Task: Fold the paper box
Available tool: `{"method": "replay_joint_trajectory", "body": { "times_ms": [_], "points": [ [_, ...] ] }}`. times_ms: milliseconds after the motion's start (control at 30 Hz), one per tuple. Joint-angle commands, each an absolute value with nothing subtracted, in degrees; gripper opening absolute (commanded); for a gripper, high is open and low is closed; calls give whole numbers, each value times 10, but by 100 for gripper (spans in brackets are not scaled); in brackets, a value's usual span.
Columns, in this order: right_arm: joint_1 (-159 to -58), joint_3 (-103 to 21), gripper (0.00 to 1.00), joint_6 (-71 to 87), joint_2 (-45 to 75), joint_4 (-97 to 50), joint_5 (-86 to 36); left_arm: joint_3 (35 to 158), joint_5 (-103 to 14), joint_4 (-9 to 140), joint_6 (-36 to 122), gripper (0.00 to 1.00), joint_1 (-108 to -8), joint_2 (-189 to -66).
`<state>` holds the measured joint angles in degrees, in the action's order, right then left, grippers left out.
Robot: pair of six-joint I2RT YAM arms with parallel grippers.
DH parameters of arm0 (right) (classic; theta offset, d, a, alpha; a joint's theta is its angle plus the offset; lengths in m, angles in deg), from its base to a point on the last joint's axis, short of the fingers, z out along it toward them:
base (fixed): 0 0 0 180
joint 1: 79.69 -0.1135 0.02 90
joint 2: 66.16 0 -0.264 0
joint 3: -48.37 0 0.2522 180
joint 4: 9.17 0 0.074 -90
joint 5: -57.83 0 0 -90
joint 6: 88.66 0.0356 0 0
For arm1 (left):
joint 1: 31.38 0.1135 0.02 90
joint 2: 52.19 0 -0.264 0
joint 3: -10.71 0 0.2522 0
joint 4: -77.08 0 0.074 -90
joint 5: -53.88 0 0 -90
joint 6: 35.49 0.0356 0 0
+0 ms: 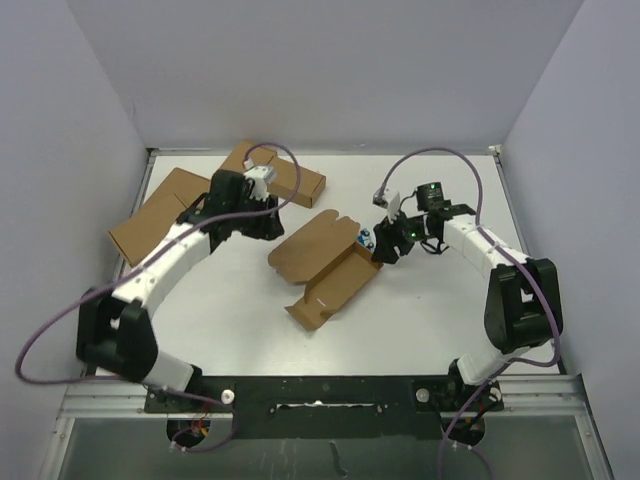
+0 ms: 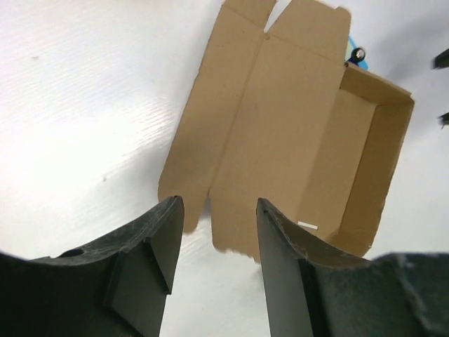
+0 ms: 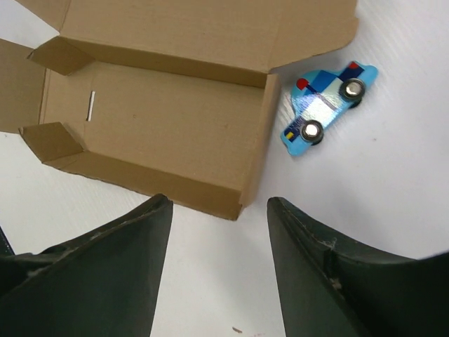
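Observation:
The paper box point(image 1: 325, 265) lies open in the middle of the table: a brown carton with raised side walls and its lid flap spread flat toward the back left. It also shows in the left wrist view point(image 2: 280, 133) and in the right wrist view point(image 3: 161, 119). My left gripper point(image 1: 275, 226) is open and empty, just left of the lid flap's edge point(image 2: 217, 203). My right gripper point(image 1: 382, 250) is open and empty, close to the box's right corner point(image 3: 219, 207). A small blue toy car point(image 3: 324, 109) lies on the table beside that corner, outside the box; it also shows from above point(image 1: 364, 238).
Other brown cardboard pieces lie at the back left: a flat sheet point(image 1: 160, 215) under the left arm and cartons point(image 1: 290, 175) behind it. White walls close in the table on three sides.

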<state>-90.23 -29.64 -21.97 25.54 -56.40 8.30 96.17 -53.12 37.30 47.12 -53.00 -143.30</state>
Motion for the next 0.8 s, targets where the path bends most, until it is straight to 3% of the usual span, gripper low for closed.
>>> {"method": "replay_joint_trajectory", "body": {
  "times_ms": [0, 133, 333, 633, 767],
  "points": [
    [-955, -320, 58, -195, 280, -520, 3, 851, -460, 488, 362, 45, -532, -1244],
    [-976, -339, 55, -179, 314, -507, -91, 740, -431, 523, 260, 42, -562, -1158],
    [-984, -336, 49, -172, 325, -494, -113, 659, -370, 543, 199, 39, -637, -1138],
    [-1003, -320, 13, -158, 335, -481, -131, 642, -331, 567, 167, 30, -689, -1209],
    [-1012, -312, 4, -158, 339, -474, -147, 650, -314, 544, 154, 16, -697, -1223]
  ]
}}
